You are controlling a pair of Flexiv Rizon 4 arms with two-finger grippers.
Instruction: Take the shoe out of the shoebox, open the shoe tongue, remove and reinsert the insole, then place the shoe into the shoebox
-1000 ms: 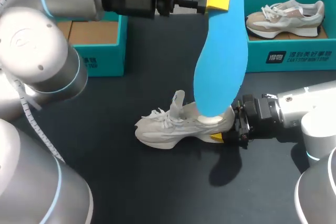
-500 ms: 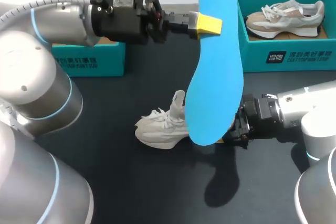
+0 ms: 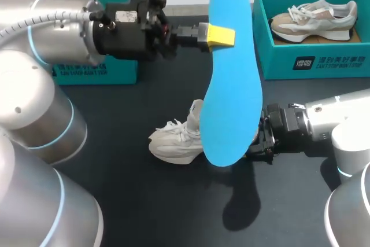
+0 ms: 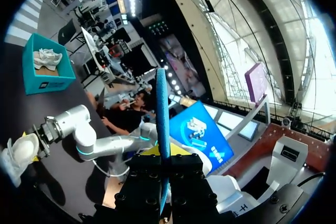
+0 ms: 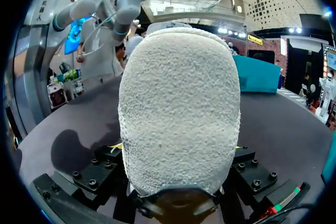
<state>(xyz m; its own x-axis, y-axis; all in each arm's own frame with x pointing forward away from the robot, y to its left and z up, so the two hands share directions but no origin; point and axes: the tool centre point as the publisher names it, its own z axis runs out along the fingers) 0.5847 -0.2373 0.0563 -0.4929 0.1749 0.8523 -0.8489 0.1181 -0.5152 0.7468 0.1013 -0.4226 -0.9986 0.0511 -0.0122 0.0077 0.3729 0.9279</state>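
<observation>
A blue insole (image 3: 231, 85) hangs lengthwise in the air, and my left gripper (image 3: 221, 34) is shut on its upper part. In the left wrist view the insole (image 4: 163, 114) shows edge-on, rising from between the fingers. Behind its lower end a white shoe (image 3: 173, 139) stands on the dark table, laces and tongue pulled up; its heel is hidden. From the right, my right gripper (image 3: 258, 143) holds that heel. The shoe's fuzzy heel (image 5: 178, 108) fills the right wrist view, with a finger of my right gripper (image 5: 178, 156) on each side.
A teal shoebox (image 3: 312, 65) at the back right holds a second, beige shoe (image 3: 315, 18). Another teal shoebox (image 3: 87, 70) sits at the back left, largely behind my left arm. The insole's shadow falls on the table in front of the shoe.
My left arm has carried the insole left and towards me, its lower end coming off the shoe's opening. The shoe and the right gripper have stayed where they were.
</observation>
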